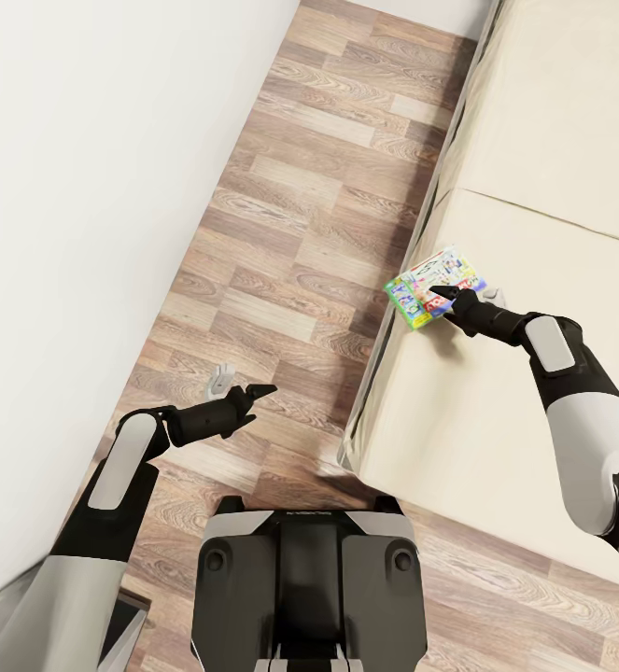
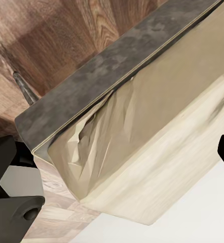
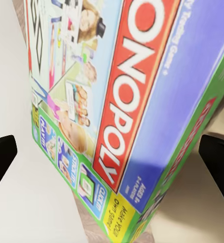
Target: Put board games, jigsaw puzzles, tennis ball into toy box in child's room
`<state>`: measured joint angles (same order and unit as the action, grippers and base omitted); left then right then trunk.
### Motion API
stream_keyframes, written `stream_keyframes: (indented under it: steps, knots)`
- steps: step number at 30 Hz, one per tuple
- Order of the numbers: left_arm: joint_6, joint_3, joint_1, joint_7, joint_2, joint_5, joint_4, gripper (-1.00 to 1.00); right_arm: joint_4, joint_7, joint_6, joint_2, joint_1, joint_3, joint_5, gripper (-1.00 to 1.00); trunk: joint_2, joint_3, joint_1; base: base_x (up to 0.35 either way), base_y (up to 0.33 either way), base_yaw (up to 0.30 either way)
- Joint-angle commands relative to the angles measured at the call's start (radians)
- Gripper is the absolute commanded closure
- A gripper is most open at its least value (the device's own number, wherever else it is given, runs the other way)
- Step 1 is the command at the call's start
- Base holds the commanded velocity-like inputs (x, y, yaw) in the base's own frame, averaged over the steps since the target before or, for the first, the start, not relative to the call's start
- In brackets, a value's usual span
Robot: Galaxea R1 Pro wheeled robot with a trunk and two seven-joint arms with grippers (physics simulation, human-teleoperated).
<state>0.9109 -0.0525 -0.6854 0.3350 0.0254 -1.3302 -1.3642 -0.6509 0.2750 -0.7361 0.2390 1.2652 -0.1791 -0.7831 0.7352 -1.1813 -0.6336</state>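
The Monopoly board game (image 1: pixel 435 286), a white-and-green box with a red logo, rests tilted at the edge of the bed (image 1: pixel 542 140), partly jutting over the floor. My right gripper (image 1: pixel 446 298) reaches it from the mattress side. In the right wrist view the Monopoly box (image 3: pixel 127 101) lies between the spread fingers of that gripper (image 3: pixel 109 157), which is open; one finger is close to the green side, the other stands clear. My left gripper (image 1: pixel 253 396) hangs open and empty over the floor, facing the bed corner (image 2: pixel 142 131). The table and toy box are out of view.
A white wall (image 1: pixel 85 187) runs along the left. A strip of wood plank floor (image 1: pixel 290 233) lies between it and the bed's dark grey base (image 2: pixel 107 66). My own trunk (image 1: pixel 309 579) stands at the bed's near corner.
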Motion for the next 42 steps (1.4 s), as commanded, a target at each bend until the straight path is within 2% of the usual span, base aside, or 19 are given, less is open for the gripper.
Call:
stream_keyframes:
  steps: [1,15,21,23,26,30,31,33,37,42]
  knots:
    - [0.0,-0.001,0.0,0.01,0.001,-0.011,-0.001,-1.0,0.001,0.002,-0.003,0.0,0.0,-0.003,0.016,-1.0,0.001,-0.001,0.0,0.0,0.0,0.003]
    - [0.0,-0.001,0.0,0.01,0.001,-0.011,-0.001,-1.0,0.0,0.002,-0.005,0.006,0.0,-0.006,0.015,-1.0,0.001,-0.001,0.0,0.0,0.0,0.001]
    - [0.0,-0.001,0.0,0.01,0.001,-0.011,-0.001,-1.0,0.0,0.001,-0.006,0.022,-0.001,-0.012,0.015,-1.0,0.001,-0.001,0.0,0.0,0.0,0.0]
    - [0.0,-0.001,0.0,0.01,0.001,-0.011,-0.001,-1.0,0.0,0.002,-0.007,0.044,-0.005,-0.012,0.013,-1.0,0.001,-0.001,0.0,0.0,0.0,0.0]
    - [0.0,-0.001,0.0,0.01,0.001,-0.011,0.0,-1.0,0.0,0.002,-0.007,0.058,-0.01,-0.013,0.012,-1.0,0.001,-0.001,0.0,0.0,0.0,0.0]
    - [-0.002,-0.001,0.0,0.008,0.001,-0.011,0.006,-1.0,-0.023,0.002,-0.008,0.111,-0.04,-0.014,0.009,-1.0,0.001,-0.001,0.0,0.0,0.0,0.0]
    - [-0.002,-0.001,0.0,0.008,0.001,-0.011,0.006,-1.0,-0.023,0.002,-0.008,0.111,-0.04,-0.014,0.009,-1.0,0.001,-0.001,0.0,0.0,0.0,0.0]
    - [-0.003,-0.001,0.0,0.007,0.001,-0.011,0.01,-1.0,-0.051,0.002,-0.014,0.132,-0.063,-0.016,0.008,-1.0,0.001,-0.001,0.0,0.0,0.0,0.0]
    - [-0.003,-0.001,0.0,0.005,0.001,-0.011,0.015,-1.0,-0.094,0.003,-0.026,0.149,-0.091,-0.017,0.007,-1.0,0.001,-0.001,0.0,0.0,0.0,0.0]
    - [-0.004,0.0,-0.002,-0.002,0.004,-0.011,0.042,-1.0,-0.219,0.002,-0.067,0.173,-0.161,-0.021,0.007,-1.0,0.001,-0.001,0.0,0.0,0.0,0.0]
